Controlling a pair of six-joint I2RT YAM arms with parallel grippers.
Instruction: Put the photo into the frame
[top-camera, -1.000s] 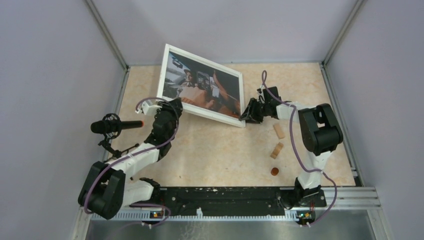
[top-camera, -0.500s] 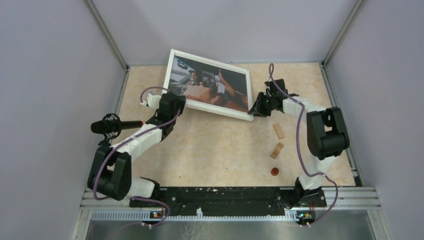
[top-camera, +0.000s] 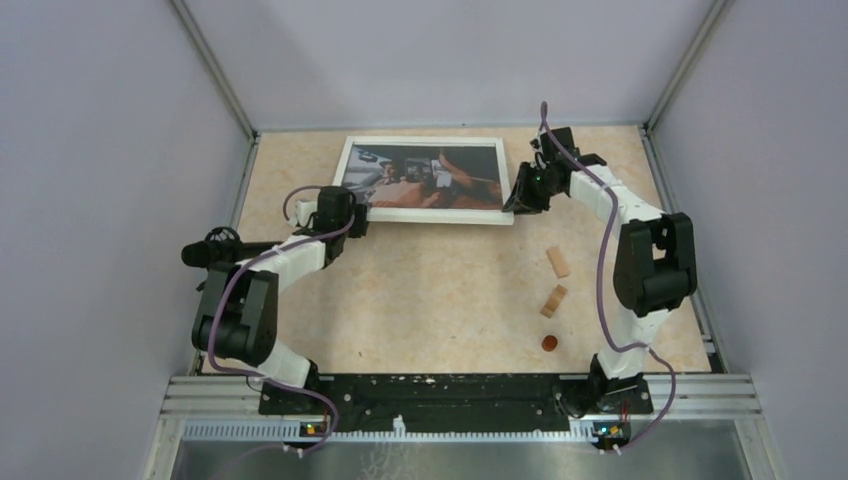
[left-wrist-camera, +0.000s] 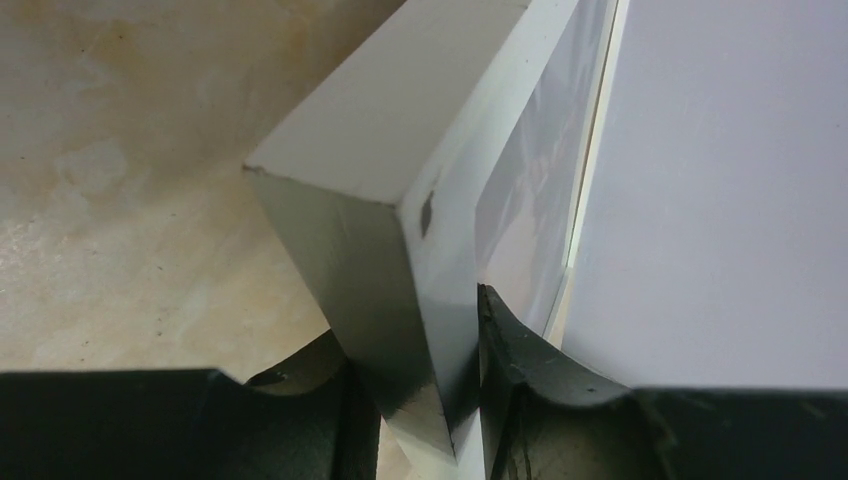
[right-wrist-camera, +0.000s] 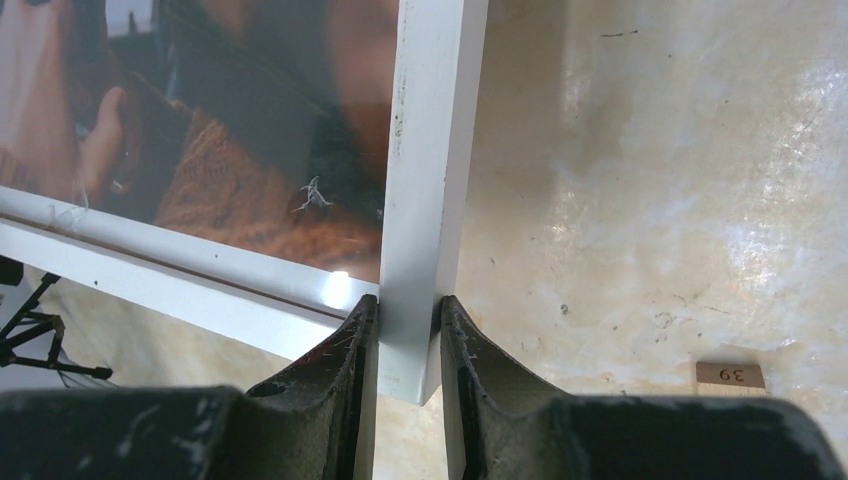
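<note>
Photo sits inside white frame, held low, modestly tilted, at far end of table, near wall. Left claw clamps frame's lower-left corner; right claw clamps lower-right corner.

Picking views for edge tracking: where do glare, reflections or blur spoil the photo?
Left wrist: photo very close, its corner soft, glossy face washed out by pale reflections. Right wrist: one small bright glare spot on the white border, print otherwise legible. Top external: even light, photo sharp, no glare visible.
</note>
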